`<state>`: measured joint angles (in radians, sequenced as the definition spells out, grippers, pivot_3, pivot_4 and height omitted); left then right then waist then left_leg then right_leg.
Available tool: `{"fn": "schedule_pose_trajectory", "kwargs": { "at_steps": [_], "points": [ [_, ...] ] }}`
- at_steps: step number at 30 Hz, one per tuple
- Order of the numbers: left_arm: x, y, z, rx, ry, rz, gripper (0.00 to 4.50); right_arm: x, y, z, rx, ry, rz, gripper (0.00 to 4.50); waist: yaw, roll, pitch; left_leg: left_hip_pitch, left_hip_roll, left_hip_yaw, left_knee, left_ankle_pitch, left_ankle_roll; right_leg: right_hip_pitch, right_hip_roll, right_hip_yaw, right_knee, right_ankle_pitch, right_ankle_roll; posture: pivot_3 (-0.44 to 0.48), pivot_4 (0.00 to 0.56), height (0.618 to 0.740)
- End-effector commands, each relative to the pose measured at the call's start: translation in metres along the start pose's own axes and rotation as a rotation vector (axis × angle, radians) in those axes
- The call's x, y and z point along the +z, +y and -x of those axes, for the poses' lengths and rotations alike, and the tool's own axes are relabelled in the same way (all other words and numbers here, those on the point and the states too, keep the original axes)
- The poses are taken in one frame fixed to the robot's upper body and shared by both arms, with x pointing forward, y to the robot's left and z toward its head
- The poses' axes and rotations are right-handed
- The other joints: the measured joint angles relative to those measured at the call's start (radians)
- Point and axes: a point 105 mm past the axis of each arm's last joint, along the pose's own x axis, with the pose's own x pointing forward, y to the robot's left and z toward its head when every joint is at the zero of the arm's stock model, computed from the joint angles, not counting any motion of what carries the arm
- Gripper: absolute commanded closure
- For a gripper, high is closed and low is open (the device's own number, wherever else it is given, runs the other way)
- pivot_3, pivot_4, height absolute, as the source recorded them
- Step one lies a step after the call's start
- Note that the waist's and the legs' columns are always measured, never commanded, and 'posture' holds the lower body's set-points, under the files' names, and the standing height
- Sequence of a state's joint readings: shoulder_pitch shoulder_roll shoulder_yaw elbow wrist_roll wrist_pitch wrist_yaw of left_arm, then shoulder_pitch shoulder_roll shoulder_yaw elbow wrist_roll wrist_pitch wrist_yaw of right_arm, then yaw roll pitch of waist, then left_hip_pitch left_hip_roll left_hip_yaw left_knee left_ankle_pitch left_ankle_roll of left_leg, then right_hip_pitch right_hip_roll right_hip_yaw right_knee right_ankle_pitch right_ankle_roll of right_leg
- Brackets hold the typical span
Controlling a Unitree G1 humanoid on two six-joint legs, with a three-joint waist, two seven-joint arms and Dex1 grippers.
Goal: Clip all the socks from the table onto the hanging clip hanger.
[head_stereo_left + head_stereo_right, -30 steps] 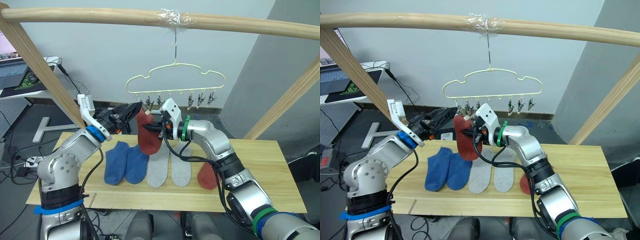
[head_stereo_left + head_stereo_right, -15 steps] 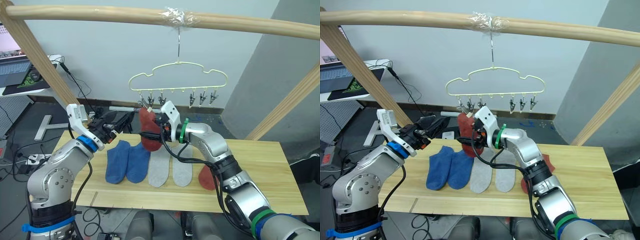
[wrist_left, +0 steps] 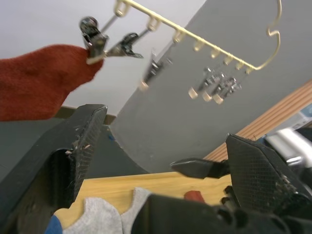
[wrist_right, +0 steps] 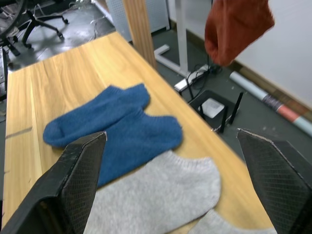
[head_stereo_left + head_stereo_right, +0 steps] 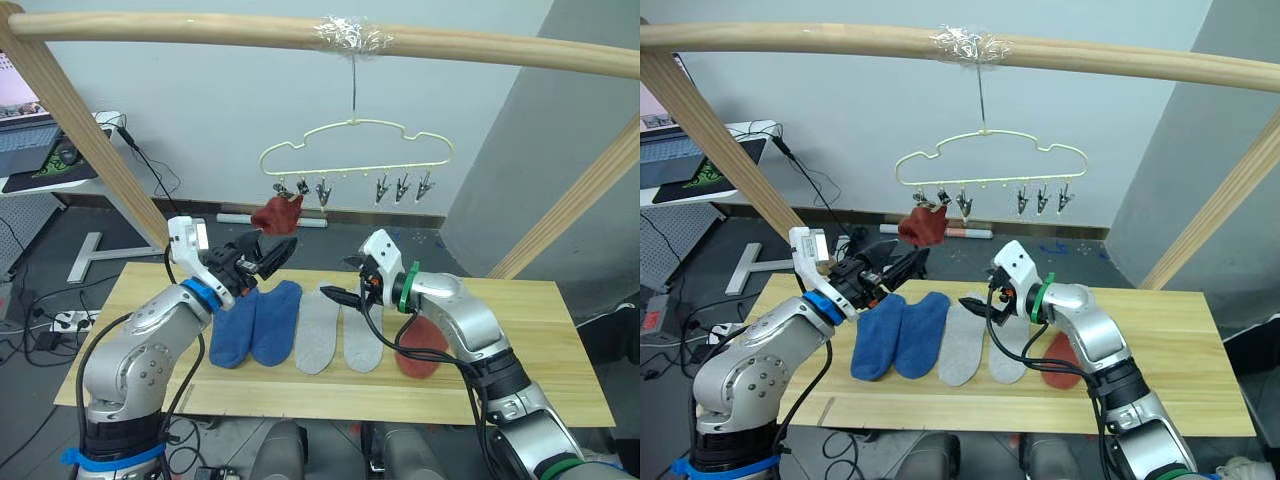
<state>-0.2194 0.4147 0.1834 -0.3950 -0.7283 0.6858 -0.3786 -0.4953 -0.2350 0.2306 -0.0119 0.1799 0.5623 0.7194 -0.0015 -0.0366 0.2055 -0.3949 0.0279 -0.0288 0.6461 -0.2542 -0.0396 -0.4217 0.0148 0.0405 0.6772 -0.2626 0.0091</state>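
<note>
One rust red sock (image 5: 276,215) hangs bunched from the leftmost clips of the clip hanger (image 5: 352,150). On the table (image 5: 540,375), two blue socks (image 5: 255,321), two grey socks (image 5: 340,335) and a second red sock (image 5: 418,352) lie mid-table (red rightmost). Left gripper (image 5: 268,258) and right gripper (image 5: 338,294) both gape, empty.

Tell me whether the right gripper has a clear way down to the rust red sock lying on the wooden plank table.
Probably yes. The right gripper hangs open above the light grey socks, and the rust red sock lies flat just beside them on the wooden plank table. Its own forearm crosses above part of the sock.
</note>
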Motion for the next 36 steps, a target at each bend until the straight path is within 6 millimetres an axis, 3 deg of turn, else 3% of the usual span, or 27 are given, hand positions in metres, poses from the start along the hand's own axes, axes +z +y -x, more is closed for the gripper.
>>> {"fn": "schedule_pose_trajectory", "kwargs": {
  "at_steps": [1,3,6,11,18,36],
  "points": [
    [0.007,-0.014,-0.014,-0.021,-0.05,-0.113,0.0,0.017,-0.009,0.027,-0.041,-0.058,0.024,0.05,0.006,0.0,0.0,-0.001,-0.001,0.0,0.001,0.0,0.0,0.0,0.0,0.0,0.0,0.0,0.0,0.056,0.169,0.74],
    [0.006,-0.012,-0.02,0.006,-0.065,-0.16,0.0,0.019,-0.011,0.037,-0.055,-0.066,0.03,0.05,0.007,0.0,0.0,-0.002,-0.002,0.0,0.001,0.0,0.0,0.0,-0.001,0.0,-0.002,0.001,-0.001,0.052,0.169,0.74],
    [0.007,-0.005,-0.025,0.055,-0.092,-0.219,0.59,0.022,-0.015,0.044,-0.083,-0.072,0.031,0.0,0.001,0.0,0.0,-0.002,-0.002,0.001,0.001,0.0,0.0,0.0,-0.002,0.002,-0.003,0.001,-0.001,0.043,0.167,0.74],
    [-0.001,-0.008,-0.048,0.066,-0.104,-0.272,2.12,0.043,-0.021,0.061,-0.141,-0.137,0.032,0.0,-0.001,0.0,0.0,-0.002,-0.001,0.002,0.0,0.0,0.0,0.0,0.0,-0.001,-0.002,0.001,-0.001,0.024,0.16,0.74],
    [0.001,0.01,-0.069,0.179,-0.153,-0.348,2.12,0.065,-0.013,0.074,-0.148,-0.21,0.042,0.0,-0.002,0.0,0.0,-0.002,-0.001,0.003,0.001,0.0,0.0,0.0,0.0,0.0,-0.001,0.001,-0.001,0.0,0.155,0.74],
    [0.009,0.017,-0.108,0.156,-0.212,-0.363,2.12,0.069,-0.013,0.079,-0.179,-0.214,0.034,0.0,-0.012,-0.001,-0.001,-0.003,-0.003,0.004,0.004,0.0,0.0,0.0,0.001,-0.001,0.001,0.003,-0.004,-0.041,0.161,0.74]
  ]
}}
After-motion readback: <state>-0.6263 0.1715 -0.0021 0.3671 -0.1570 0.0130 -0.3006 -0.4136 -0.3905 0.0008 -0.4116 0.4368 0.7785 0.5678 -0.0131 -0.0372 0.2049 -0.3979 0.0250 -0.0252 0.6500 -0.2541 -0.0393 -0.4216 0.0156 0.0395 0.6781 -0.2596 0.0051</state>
